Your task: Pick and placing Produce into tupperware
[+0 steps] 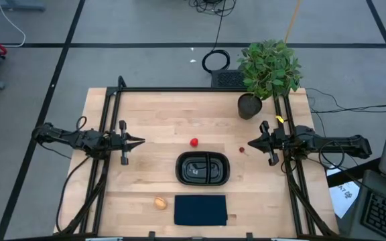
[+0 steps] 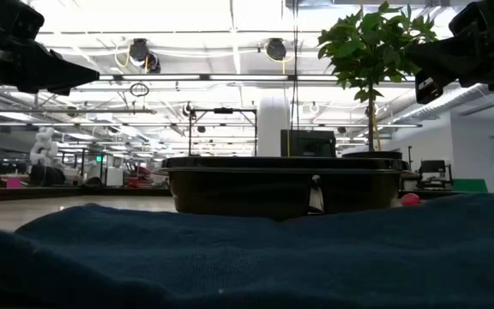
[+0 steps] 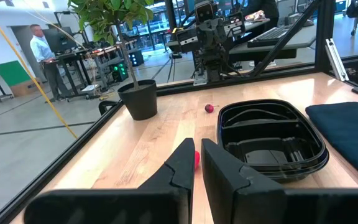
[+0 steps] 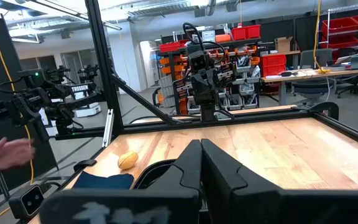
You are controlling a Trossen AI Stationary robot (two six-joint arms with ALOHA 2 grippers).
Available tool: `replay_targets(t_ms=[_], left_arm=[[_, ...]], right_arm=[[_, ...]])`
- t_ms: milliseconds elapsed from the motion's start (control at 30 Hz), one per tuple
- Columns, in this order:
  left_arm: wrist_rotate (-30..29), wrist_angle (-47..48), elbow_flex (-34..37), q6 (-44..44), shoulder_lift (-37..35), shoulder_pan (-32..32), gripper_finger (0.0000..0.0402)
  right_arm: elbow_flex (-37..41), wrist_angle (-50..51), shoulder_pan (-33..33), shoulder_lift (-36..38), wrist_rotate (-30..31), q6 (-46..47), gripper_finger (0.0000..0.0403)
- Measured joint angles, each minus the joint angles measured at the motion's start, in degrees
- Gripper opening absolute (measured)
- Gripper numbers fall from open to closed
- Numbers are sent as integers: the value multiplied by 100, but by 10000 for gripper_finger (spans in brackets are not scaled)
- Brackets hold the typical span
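Observation:
The black two-compartment tupperware (image 1: pixel 203 168) sits mid-table, and the left wrist view shows it (image 3: pixel 272 140) with nothing inside. The bright red ball (image 1: pixel 194 142) rests on the wood just beyond its far rim. The tiny dark red piece (image 1: pixel 242 150) lies to its right. The tan-orange ball (image 1: pixel 160 203) lies near the front edge, left of the dark blue rectangle. My left gripper (image 1: pixel 139 141) hovers shut at the table's left, pointing toward the red ball (image 3: pixel 196 158). My right gripper (image 1: pixel 250 143) hovers shut at the right, close to the tiny piece.
A potted plant (image 1: pixel 267 70) stands at the far right corner, behind my right arm. The flat dark blue rectangle (image 1: pixel 200 209) lies in front of the tupperware and fills the low view's foreground (image 2: pixel 247 257). A person's hand (image 4: pixel 5 152) shows beyond the table's edge.

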State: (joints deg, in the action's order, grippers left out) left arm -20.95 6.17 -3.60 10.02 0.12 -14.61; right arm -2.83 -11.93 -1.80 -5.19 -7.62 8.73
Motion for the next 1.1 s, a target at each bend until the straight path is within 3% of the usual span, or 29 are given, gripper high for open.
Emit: replay_targets(t_ms=[467,700,1100], left_arm=[[1,-289,13,-6,0,0,33],[2,-563,13,-851,0,0,33],[1,-634,8,-919,0,0,33]], right_arm=[[-2,-1,0,0,0,0,0],[0,-3,1,-1,0,0,0],[0,-10,2,0,0,-44,0]])
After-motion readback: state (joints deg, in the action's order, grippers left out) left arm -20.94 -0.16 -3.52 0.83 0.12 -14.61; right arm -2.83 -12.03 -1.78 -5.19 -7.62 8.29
